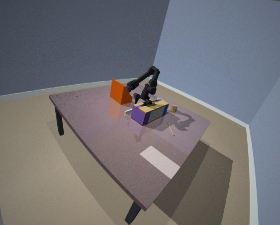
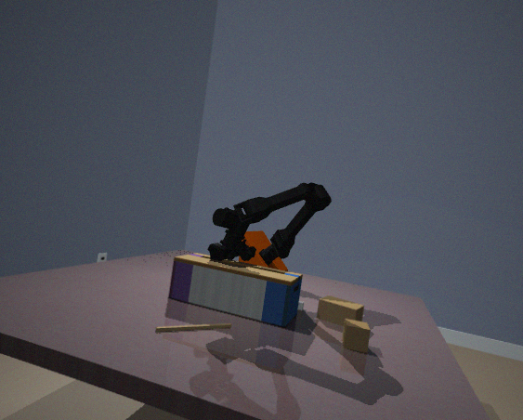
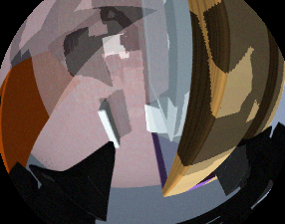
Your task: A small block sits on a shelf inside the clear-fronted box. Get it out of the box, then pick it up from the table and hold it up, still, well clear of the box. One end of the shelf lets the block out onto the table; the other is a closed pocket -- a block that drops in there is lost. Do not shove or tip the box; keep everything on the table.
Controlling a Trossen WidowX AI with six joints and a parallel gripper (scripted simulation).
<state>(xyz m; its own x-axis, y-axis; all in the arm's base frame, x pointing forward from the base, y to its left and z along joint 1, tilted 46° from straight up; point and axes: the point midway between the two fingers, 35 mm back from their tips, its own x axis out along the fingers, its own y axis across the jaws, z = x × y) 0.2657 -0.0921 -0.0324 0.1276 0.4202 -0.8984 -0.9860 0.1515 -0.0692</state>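
Tan lid of the box [image 2: 241,269] has a slot, so the tool [image 2: 229,253] hovers there. Its fingers stand apart, holding nothing.

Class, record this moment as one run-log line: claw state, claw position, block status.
claw: open, empty | position: above box top, near purple end | block: not visible | stick: on table, in front of box

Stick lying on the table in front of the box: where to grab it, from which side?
Come straight down from above. The stick lies flat, apart from the box, so only its thin width fits between the fingers: close across that width. Probably grip near one end, leaving length free to reach into the box. The pincer is open and empty.
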